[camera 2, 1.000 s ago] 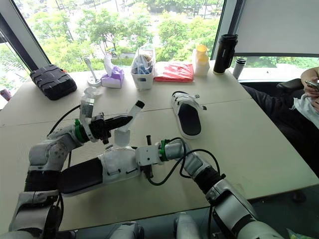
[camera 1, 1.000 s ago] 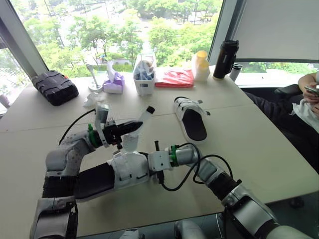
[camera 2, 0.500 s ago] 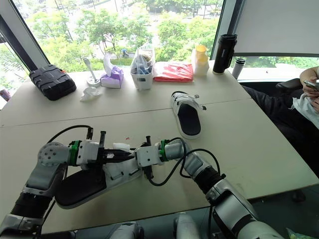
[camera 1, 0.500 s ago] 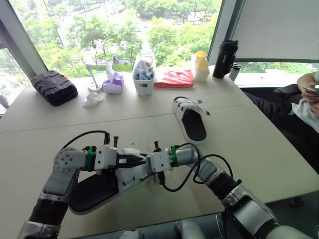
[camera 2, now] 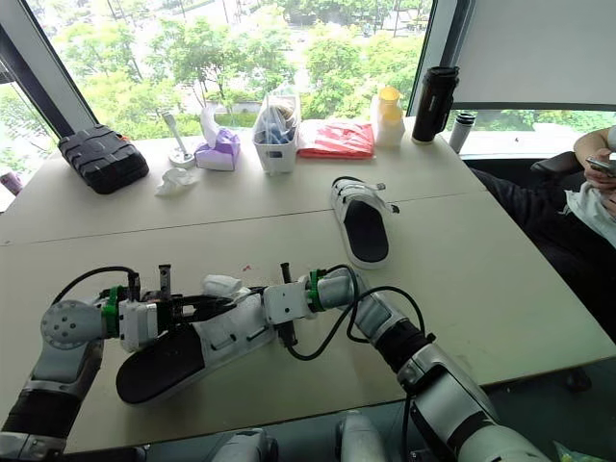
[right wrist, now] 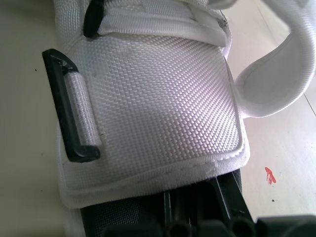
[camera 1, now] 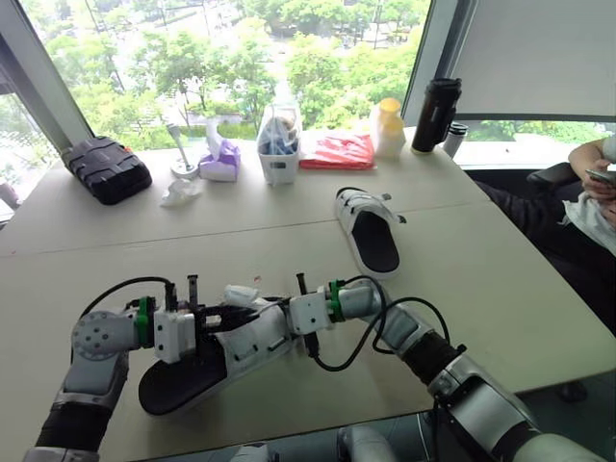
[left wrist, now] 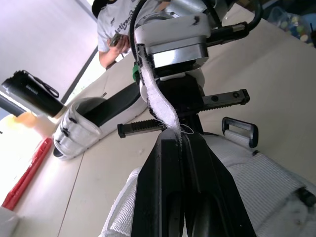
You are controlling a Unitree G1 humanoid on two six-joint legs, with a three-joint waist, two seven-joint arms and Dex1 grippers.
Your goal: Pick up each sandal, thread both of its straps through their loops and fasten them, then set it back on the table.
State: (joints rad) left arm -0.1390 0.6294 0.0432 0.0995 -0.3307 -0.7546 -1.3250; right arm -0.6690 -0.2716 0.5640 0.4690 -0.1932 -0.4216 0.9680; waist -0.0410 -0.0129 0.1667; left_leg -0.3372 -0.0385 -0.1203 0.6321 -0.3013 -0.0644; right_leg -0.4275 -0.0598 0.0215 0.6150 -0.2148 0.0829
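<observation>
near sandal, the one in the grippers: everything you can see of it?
The near sandal has a black footbed and a white woven upper carrying a black rectangular loop. One white strap is unfastened, its end pinched in the shut left gripper. The right gripper meets the upper's side. It lies near the front edge of the table, heel toward the robot's left.

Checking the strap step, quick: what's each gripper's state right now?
Left gripper: closed on the white strap.
Right gripper: against the sandal, closed.
</observation>
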